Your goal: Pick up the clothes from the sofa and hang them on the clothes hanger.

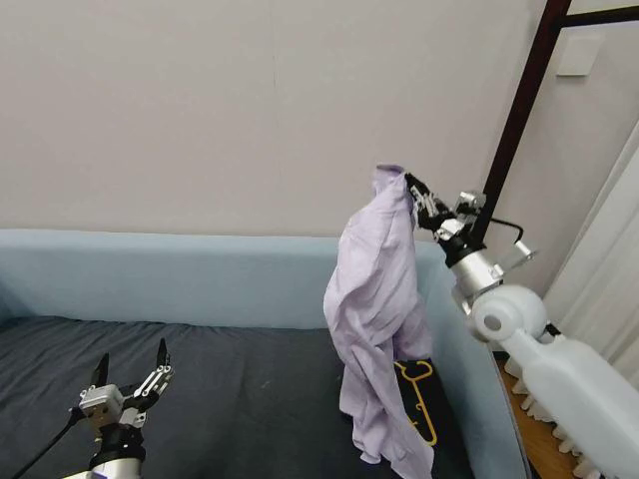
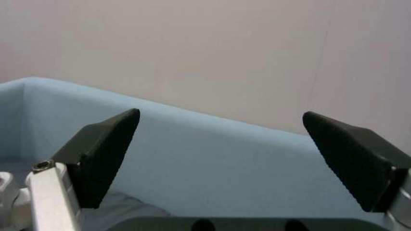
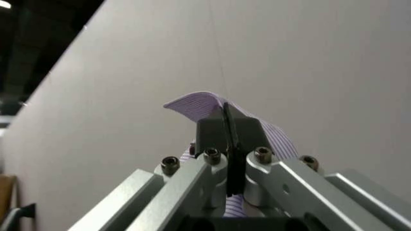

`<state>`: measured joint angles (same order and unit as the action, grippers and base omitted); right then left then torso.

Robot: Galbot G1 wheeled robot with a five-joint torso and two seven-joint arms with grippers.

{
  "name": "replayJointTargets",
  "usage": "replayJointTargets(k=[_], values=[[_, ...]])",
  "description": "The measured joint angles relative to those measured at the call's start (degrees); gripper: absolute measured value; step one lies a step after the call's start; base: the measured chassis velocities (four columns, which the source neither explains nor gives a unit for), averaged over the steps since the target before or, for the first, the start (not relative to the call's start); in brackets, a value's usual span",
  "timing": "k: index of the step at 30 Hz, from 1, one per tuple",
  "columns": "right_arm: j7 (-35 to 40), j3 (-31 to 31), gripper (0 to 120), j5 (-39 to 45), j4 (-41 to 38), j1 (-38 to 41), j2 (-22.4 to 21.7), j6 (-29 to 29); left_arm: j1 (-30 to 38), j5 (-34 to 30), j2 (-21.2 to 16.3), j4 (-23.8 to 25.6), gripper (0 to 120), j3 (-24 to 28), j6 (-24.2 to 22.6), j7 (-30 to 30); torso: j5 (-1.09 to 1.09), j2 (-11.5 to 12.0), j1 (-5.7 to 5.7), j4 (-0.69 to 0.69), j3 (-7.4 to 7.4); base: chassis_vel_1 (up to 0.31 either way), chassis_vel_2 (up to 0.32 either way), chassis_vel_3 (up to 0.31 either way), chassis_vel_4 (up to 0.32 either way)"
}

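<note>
i counted one shirt, one hanger and one sofa in front of me, plus my two grippers. the right gripper was up high over the sofa's right end, clamped tight on the top edge of the lilac shirt. from the right wrist i saw its two fingers pressed together with a fold of the cloth sticking out past them. the shirt hung down from that grip in one long bunch, its lower end down at the dark seat; i could not tell whether it touched. the hanger lay flat on the seat by the right armrest, just beside the hanging shirt and partly behind it. the left gripper was low on the left above the seat, spread wide and holding nothing. from the left wrist its two dark pads stood well apart, with the pale blue backrest between them. one dark pole stood behind the right arm.
</note>
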<state>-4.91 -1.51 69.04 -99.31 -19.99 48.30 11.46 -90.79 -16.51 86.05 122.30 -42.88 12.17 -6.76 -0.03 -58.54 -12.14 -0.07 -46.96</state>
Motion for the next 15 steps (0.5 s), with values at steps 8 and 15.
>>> replayJointTargets(k=[8, 15], values=[[-10.4, -0.5, 0, 12.5, -1.5, 2.3, 1.8, 0.6, -1.1, 0.1, 0.4, 0.4, 100, -0.5, 0.1, 0.0, -0.04, 0.0, 0.00, 0.04, 0.01, 0.000, 0.000, 0.000, 0.000], [-23.6, -1.1, 0, -3.5, 1.9, -17.7, -0.4, 2.5, -1.9, 0.8, 0.8, 0.9, 100, -0.4, 0.5, 0.0, 0.01, 0.0, 0.01, -0.03, 0.01, 0.000, 0.000, 0.000, 0.000]])
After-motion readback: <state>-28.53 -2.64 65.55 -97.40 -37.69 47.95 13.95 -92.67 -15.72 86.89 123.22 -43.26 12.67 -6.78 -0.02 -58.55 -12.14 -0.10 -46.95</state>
